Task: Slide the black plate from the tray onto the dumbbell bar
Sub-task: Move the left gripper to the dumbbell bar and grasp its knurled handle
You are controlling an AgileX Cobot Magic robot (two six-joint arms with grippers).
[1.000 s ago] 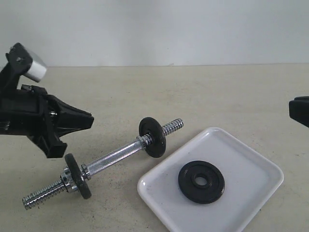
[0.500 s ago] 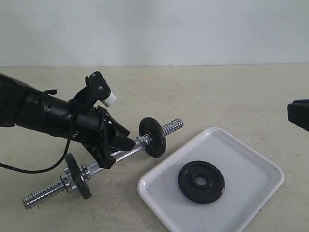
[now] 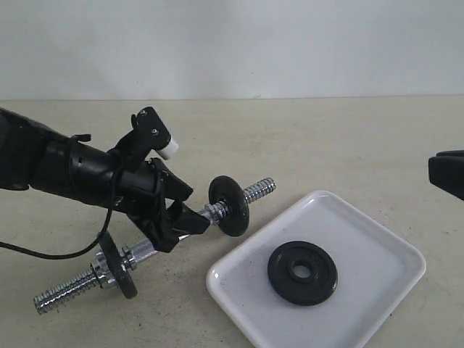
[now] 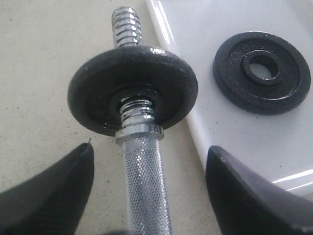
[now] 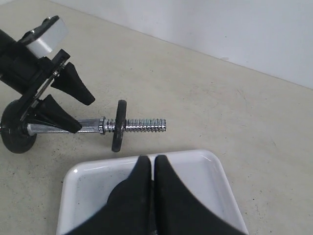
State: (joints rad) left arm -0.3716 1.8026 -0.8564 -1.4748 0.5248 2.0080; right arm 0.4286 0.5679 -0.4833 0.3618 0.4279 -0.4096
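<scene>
The black plate (image 3: 302, 272) lies flat in the white tray (image 3: 377, 246), and shows too in the left wrist view (image 4: 261, 72). The chrome dumbbell bar (image 3: 141, 253) lies on the table left of the tray, with one black disc (image 3: 229, 206) near its tray-side end and another (image 3: 117, 264) near the other. My left gripper (image 3: 197, 210) is open, its fingers apart on either side of the knurled bar (image 4: 144, 186) without touching it. Only a part of my right gripper (image 3: 446, 174) shows at the right edge. It is shut and empty (image 5: 149, 159), to the right of the tray (image 5: 88, 181), hiding most of the plate only in its own wrist view.
The beige table surface (image 3: 326, 138) runs back to a pale wall. The bar's threaded end (image 3: 259, 191) points toward the tray's far corner. A black cable (image 3: 43, 254) trails from the left arm.
The left arm has swung in from the left to the bar, and its jaws have opened around the handle. The right gripper, plate and bar have stayed put.
</scene>
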